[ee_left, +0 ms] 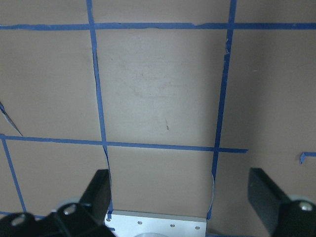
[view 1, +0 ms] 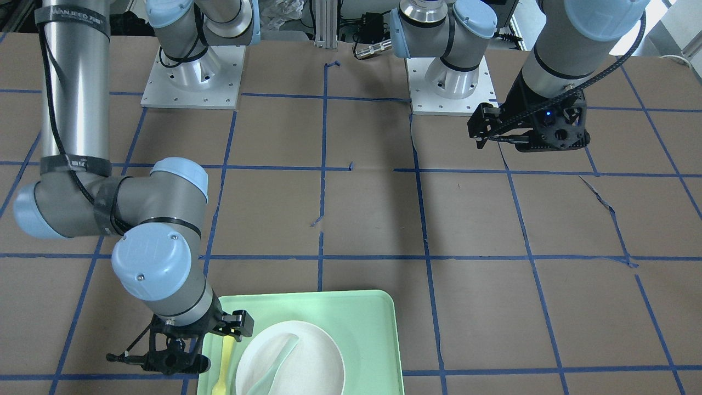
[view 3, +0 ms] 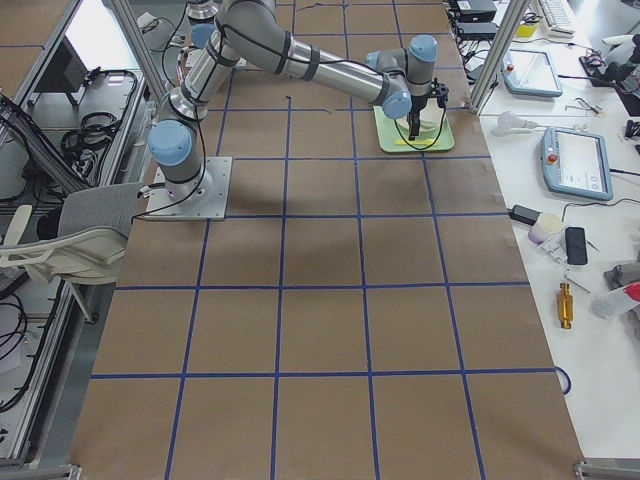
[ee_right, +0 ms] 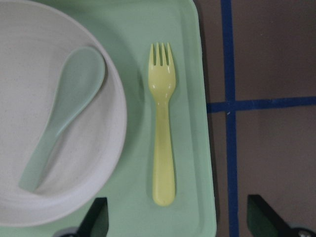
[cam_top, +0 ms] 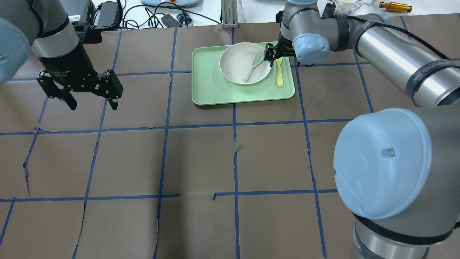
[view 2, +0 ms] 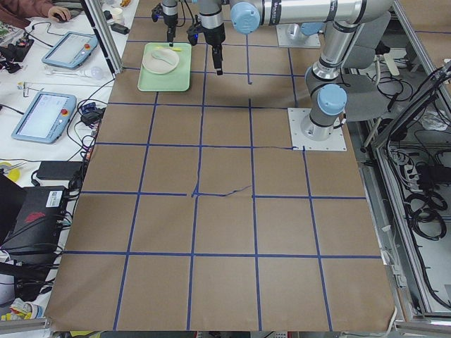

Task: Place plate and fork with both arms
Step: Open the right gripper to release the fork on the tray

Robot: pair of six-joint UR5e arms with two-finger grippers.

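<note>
The off-white plate (cam_top: 233, 63) sits on a mint-green tray (cam_top: 208, 86) at the far side of the table; it also shows in the front view (view 1: 315, 362) and the right wrist view (ee_right: 91, 163). The yellow fork (cam_top: 279, 73) lies on the tray just right of the plate, also in the right wrist view, but just left of it in the front view (view 1: 222, 367). My right gripper (cam_top: 273, 58) hovers above the fork, open and empty, with its fingers either side of the handle end. My left gripper (cam_top: 94, 106) hangs open and empty over bare table at the left.
A pale grey-green spoon (cam_top: 253, 66) lies in the plate. The table (cam_top: 230, 162) is covered in brown paper with a blue tape grid. My right arm's elbow (cam_top: 384, 162) looms at the lower right. The arms' base plates (view 1: 192, 77) stand at the robot's side.
</note>
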